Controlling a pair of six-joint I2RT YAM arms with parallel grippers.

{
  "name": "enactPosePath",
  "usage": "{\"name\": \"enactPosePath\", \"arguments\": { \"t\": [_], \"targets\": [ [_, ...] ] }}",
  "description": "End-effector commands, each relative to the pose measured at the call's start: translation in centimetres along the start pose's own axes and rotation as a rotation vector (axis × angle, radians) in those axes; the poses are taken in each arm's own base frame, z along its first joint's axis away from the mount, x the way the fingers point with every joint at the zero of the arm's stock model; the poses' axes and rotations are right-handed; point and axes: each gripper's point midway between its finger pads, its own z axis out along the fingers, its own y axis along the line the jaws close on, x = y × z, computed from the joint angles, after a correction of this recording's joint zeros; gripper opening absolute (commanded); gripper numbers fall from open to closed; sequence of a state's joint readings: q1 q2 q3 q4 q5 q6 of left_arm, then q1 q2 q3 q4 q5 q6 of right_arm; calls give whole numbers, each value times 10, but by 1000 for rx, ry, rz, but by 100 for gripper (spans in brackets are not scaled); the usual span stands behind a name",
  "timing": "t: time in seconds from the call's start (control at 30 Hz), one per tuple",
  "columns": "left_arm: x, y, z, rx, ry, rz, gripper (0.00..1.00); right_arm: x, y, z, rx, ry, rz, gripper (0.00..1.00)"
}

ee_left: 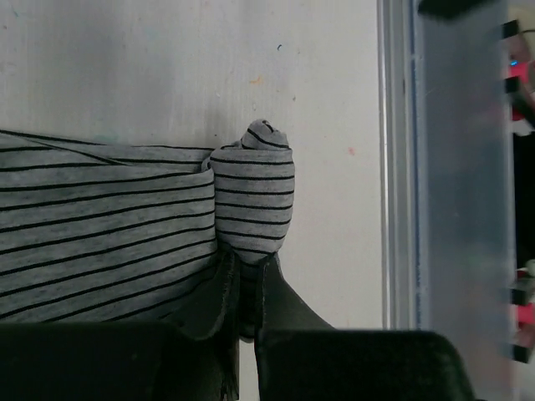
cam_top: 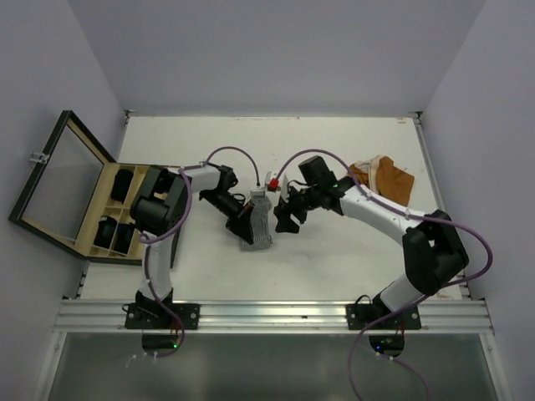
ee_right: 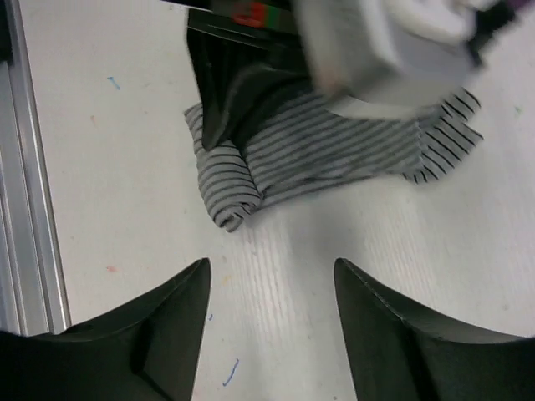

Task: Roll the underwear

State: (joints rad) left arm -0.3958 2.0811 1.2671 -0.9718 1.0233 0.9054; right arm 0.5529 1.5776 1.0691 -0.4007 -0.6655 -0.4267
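The grey striped underwear (cam_top: 261, 227) lies flat mid-table, one end rolled into a tight tube (ee_left: 255, 192). My left gripper (ee_left: 248, 269) is shut on the base of that roll, cloth pinched between its fingers. In the right wrist view the same striped underwear (ee_right: 334, 154) shows its roll (ee_right: 226, 190) toward me, with the left gripper's dark fingers (ee_right: 224, 100) over it. My right gripper (ee_right: 272, 269) is open, a short way off the roll over bare table, holding nothing. From above it (cam_top: 287, 219) sits just right of the cloth. An orange-brown underwear (cam_top: 386, 180) lies at the back right.
A compartmented wooden box (cam_top: 94, 219) with its glass lid (cam_top: 58, 175) swung open stands at the left edge, black underwear (cam_top: 125, 182) in its cells. A metal rail (cam_top: 267, 313) runs along the near edge. Grey walls close in the table on three sides.
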Motion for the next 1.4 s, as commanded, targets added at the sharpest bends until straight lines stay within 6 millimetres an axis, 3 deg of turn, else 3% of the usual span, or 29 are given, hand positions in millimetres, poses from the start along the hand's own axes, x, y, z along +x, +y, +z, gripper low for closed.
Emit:
{"name": "enactPosePath", "arguments": {
  "t": [0.0, 0.07, 0.1, 0.3, 0.43, 0.6, 0.8, 0.97, 1.37],
  "targets": [
    [101, 23, 9, 9, 347, -130, 0, -13, 28, 17, -8, 39, -307, 70],
    [98, 29, 8, 7, 339, -144, 0, -14, 34, 28, 9, 70, -393, 76],
    [101, 29, 9, 20, 347, -162, 0, -14, 47, 39, -17, 83, -438, 77],
    [98, 39, 8, 24, 349, -201, 0, -8, 70, 73, -60, 125, -640, 77],
    [96, 41, 8, 19, 344, -206, 0, 9, 76, 90, -100, 148, -660, 74],
    [96, 41, 7, 22, 341, -221, 0, 17, 85, 106, -122, 127, -645, 67],
    [95, 43, 6, 19, 332, -231, 0, 23, 92, 117, -116, 116, -605, 63],
    [93, 44, 5, 13, 330, -236, 0, 26, 84, 125, -61, 128, -541, 63],
    [91, 46, 3, 12, 337, -239, 0, 8, 94, 106, -49, 96, -542, 59]
  ]
}}
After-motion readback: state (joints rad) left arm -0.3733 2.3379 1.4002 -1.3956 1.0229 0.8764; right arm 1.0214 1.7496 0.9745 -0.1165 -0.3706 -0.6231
